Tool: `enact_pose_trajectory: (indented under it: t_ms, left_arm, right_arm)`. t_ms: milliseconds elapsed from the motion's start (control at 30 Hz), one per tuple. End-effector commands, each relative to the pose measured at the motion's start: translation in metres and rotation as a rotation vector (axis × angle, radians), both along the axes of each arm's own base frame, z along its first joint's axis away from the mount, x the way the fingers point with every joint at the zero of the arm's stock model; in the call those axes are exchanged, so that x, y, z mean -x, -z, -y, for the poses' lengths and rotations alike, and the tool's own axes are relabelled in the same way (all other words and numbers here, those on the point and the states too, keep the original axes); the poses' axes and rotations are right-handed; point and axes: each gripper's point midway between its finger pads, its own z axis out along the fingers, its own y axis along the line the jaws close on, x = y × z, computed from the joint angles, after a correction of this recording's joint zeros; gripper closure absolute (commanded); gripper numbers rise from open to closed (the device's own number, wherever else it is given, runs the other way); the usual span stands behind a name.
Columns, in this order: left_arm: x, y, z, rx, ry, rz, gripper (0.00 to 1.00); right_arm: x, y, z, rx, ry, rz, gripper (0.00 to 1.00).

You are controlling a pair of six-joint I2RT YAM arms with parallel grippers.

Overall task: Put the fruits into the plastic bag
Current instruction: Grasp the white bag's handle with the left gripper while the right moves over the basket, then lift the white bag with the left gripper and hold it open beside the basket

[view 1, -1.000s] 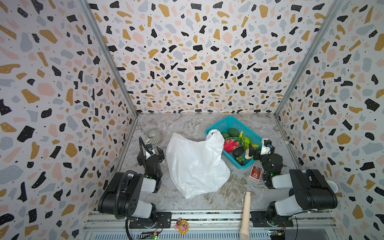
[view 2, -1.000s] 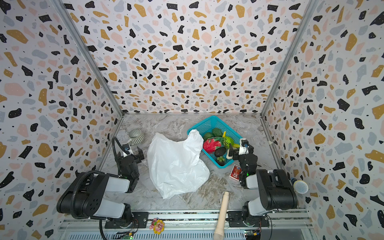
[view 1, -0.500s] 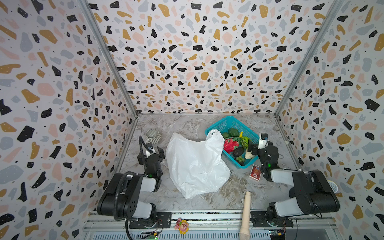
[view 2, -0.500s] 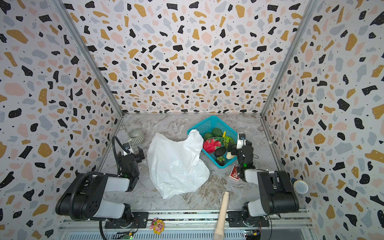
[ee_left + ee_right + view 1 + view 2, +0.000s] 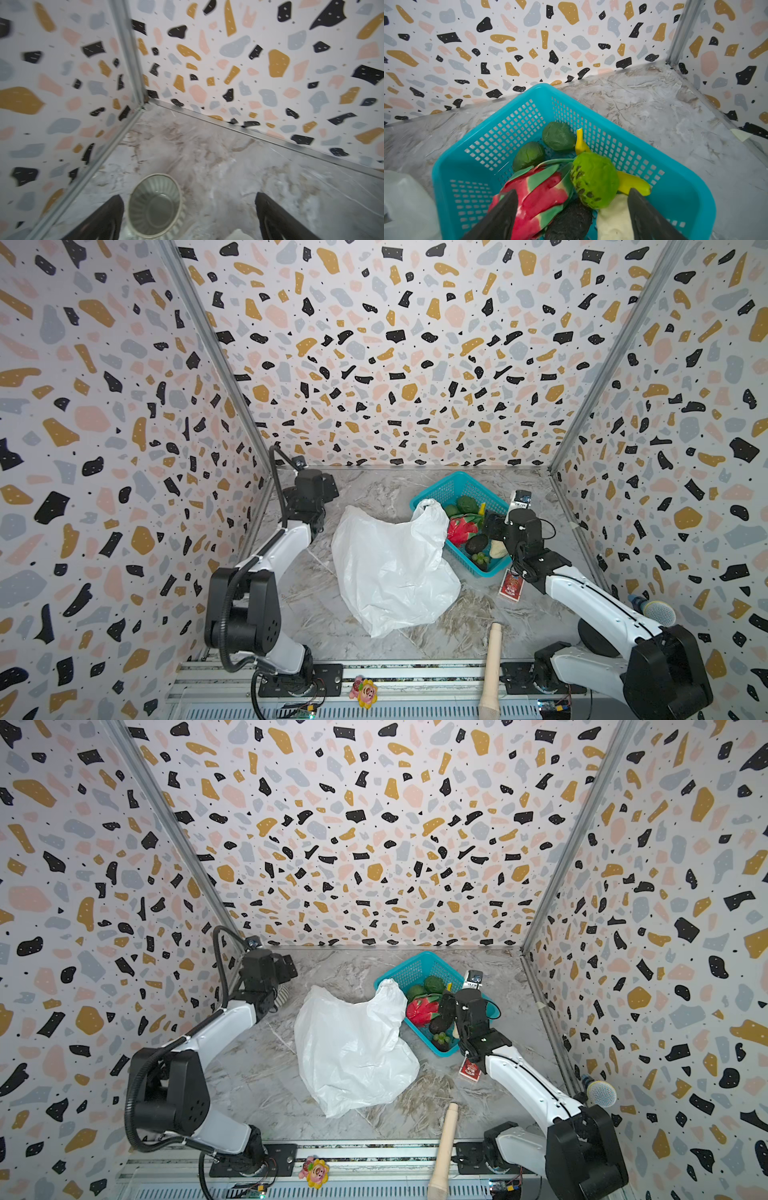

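— Marbled grey floor (image 5: 316,614), speckled terrazzo walls (image 5: 415,344) on three sides, metal strips in the corners. Where is there room to move?
— Bare floor runs along the back wall and between the left arm and the plastic bag (image 5: 390,568). The right side is tighter: the teal basket (image 5: 440,489) sits near the right wall, a red packet (image 5: 511,585) lies just in front of it, and a wooden stick (image 5: 492,659) lies across the front rail.
— And the bag?
— White, thin and crinkled, slumped mid-floor, bigger than the basket. One loop handle stands up against the basket's left corner, touching it. Whether its mouth gapes, I cannot tell.
— The fruits?
— All in the basket. The dragon fruit (image 5: 537,193), red with green flaps, is on the bag side. The lime-green ball (image 5: 593,185), bumpy with dark flecks, is beside it, and a banana (image 5: 633,182) is against that. Two dark green fruits (image 5: 558,136) are at the back. The black avocado (image 5: 476,544), cream piece (image 5: 498,550) and grapes (image 5: 481,558) are toward the front corner.
— Grippers?
— The right gripper (image 5: 572,193) hangs well above the basket, fingers spread, one at the dragon fruit, the other at the cream piece, gripping nothing. The left gripper (image 5: 188,195) is spread wide near the back left corner, a ribbed cup (image 5: 154,209) just beside one finger, nothing held
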Motion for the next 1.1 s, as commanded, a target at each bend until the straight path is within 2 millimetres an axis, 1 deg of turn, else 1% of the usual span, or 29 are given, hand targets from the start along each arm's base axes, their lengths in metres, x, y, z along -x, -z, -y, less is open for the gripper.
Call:
enact_pose_trajectory:
  t_ms: [0,67,267,367,467,533,600,633,667,700,733,767,800,833,900,1000,1067]
  left_arm:
    - [0.016,0.06,0.053,0.158,0.182,-0.322,0.0]
    - [0.015,0.071,0.067,0.154,0.219,-0.383,0.0]
    - [0.017,0.121,0.076,0.172,0.232,-0.549,0.03]
    - [0.018,0.135,0.083,0.197,0.254,-0.58,0.03]
    - [0.02,0.146,0.085,0.205,0.255,-0.595,0.08]
    - [0.02,0.152,0.084,0.203,0.247,-0.611,0.19]
    - [0.022,0.157,0.085,0.21,0.252,-0.622,0.4]
    - [0.022,0.157,0.087,0.22,0.258,-0.624,0.58]
    - [0.022,0.158,0.09,0.23,0.266,-0.625,0.73]
    - [0.022,0.156,0.092,0.241,0.276,-0.622,0.86]
    - [0.021,0.154,0.095,0.255,0.286,-0.614,0.95]
    - [0.02,0.149,0.097,0.267,0.296,-0.602,1.0]
    - [0.019,0.142,0.1,0.277,0.306,-0.588,1.0]
    - [0.016,0.13,0.103,0.286,0.325,-0.559,1.0]
    - [0.009,0.095,0.109,0.29,0.366,-0.462,1.0]
    - [0.002,0.006,0.113,0.253,0.434,-0.217,1.0]
    - [0.007,-0.065,0.116,0.218,0.494,-0.03,1.0]
  right_arm:
    - [0.014,-0.004,-0.004,0.029,-0.011,-0.073,0.17]
    - [0.019,-0.004,-0.009,0.052,-0.036,-0.08,0.17]
    - [0.023,-0.001,-0.008,0.074,-0.042,-0.076,0.17]
    - [0.024,0.002,-0.007,0.081,-0.042,-0.079,0.17]
    - [0.026,0.006,-0.008,0.081,-0.053,-0.084,0.17]
    - [0.027,0.007,-0.009,0.082,-0.056,-0.086,0.17]
    - [0.027,0.007,-0.009,0.084,-0.06,-0.084,0.18]
    - [0.027,0.007,-0.008,0.087,-0.059,-0.082,0.18]
    - [0.028,0.006,-0.008,0.086,-0.059,-0.081,0.18]
    - [0.028,0.005,-0.008,0.085,-0.059,-0.076,0.18]
    - [0.028,0.003,-0.008,0.082,-0.059,-0.072,0.18]
    - [0.028,0.0,-0.009,0.077,-0.06,-0.065,0.18]
    - [0.028,-0.003,-0.009,0.072,-0.062,-0.061,0.18]
    - [0.028,-0.007,-0.01,0.066,-0.063,-0.053,0.18]
    - [0.028,-0.017,-0.011,0.055,-0.066,-0.032,0.18]
    - [0.028,-0.039,-0.012,0.032,-0.073,0.009,0.18]
    - [0.028,-0.056,-0.016,0.015,-0.093,0.044,0.18]
